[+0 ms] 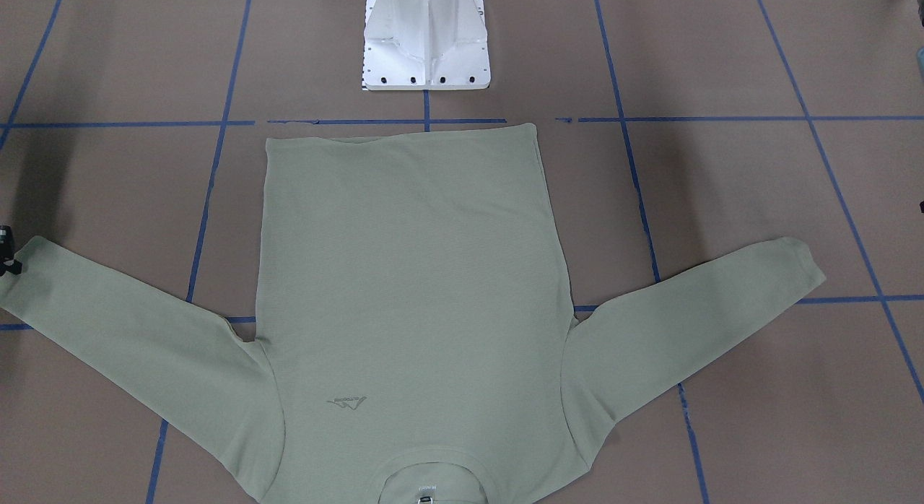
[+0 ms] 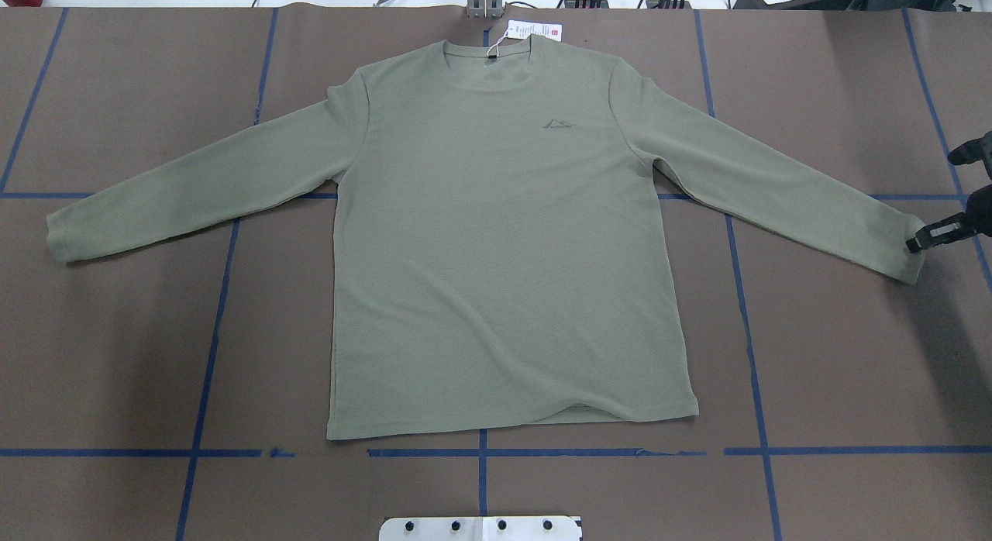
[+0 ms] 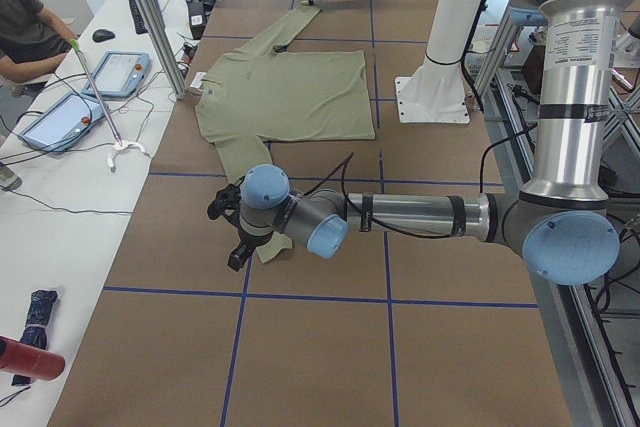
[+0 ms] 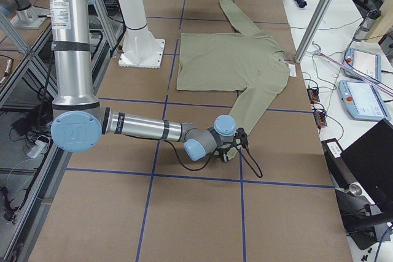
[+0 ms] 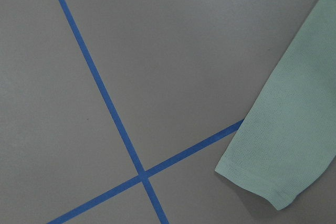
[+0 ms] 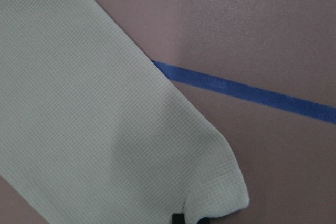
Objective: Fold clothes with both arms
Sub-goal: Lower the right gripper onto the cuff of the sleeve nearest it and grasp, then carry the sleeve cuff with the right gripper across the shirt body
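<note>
The pale sage-green shirt (image 2: 504, 239) lies flat and face up, both sleeves spread out, its white hang tag (image 2: 531, 31) at the collar. My right gripper (image 2: 934, 203) is closing at the right sleeve's cuff (image 2: 911, 250). One of its black fingertips (image 6: 178, 217) touches the cuff edge, and it also shows at the front view's left edge (image 1: 7, 250). My left gripper (image 3: 228, 235) shows in the left side view, low beside the left cuff (image 5: 262, 177). I cannot tell whether it is open or shut.
The white pedestal base (image 1: 426, 42) stands behind the shirt's hem. Blue tape lines (image 2: 480, 453) grid the brown table. A seated person (image 3: 25, 27) and tablets (image 3: 60, 117) are on the bench past the collar side.
</note>
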`<state>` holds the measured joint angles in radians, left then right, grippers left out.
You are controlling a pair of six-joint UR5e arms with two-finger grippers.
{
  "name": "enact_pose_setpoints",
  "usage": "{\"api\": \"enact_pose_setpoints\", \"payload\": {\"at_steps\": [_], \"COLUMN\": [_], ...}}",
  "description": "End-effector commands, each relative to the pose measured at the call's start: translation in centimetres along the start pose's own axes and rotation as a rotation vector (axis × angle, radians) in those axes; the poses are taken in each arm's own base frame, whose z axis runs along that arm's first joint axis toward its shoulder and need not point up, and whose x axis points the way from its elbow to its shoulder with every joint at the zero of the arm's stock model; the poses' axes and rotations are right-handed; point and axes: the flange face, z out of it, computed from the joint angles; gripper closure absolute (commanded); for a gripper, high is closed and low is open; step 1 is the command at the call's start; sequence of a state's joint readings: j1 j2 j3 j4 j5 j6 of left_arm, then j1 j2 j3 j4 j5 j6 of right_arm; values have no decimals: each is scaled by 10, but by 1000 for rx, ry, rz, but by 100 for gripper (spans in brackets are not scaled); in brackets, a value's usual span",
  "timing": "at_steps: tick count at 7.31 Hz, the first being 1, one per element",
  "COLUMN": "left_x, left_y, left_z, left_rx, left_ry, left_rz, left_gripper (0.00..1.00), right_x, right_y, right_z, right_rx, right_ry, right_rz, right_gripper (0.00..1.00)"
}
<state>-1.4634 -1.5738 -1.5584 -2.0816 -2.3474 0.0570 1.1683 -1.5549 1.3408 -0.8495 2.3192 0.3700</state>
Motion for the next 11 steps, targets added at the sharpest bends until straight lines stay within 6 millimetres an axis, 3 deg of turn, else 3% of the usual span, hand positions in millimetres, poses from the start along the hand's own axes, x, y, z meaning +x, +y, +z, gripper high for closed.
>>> {"api": "enact_pose_setpoints", "payload": {"at_steps": [1, 2, 4, 5, 6, 7, 9, 10, 11], "left_x": [1, 4, 5, 5, 5, 5, 4, 4, 4], "left_y": [0, 1, 1, 0, -1, -1, 0, 1, 1], "left_z": [0, 0, 0, 0, -1, -1, -2, -3, -2], "left_rx": [1, 2, 3, 4, 5, 6, 7, 8, 7], "left_ry": [12, 45, 47, 47, 47, 46, 45, 46, 46], "left_rz": [0, -4, -3, -4, -2, -3, -4, -4, -5], "left_gripper": [0, 0, 0, 0, 0, 0, 0, 0, 0], "right_x": [-16, -32, -101, -154, -213, -265, -404, -480, -542], "right_y": [1, -11, -89, -147, -192, -224, -279, -306, -325], "right_z": [-28, -36, -52, -69, -78, -91, -112, -106, -96], "right_rx": [37, 45, 55, 33, 0, -9, 45, 68, 75], "right_ry": [-47, -86, -165, -190, -190, -198, -206, -195, -180], "right_rz": [-17, 16, 53, 45, 42, 58, 142, 148, 125], "right_gripper": [100, 100, 100, 100, 100, 100, 100, 100, 100]}}
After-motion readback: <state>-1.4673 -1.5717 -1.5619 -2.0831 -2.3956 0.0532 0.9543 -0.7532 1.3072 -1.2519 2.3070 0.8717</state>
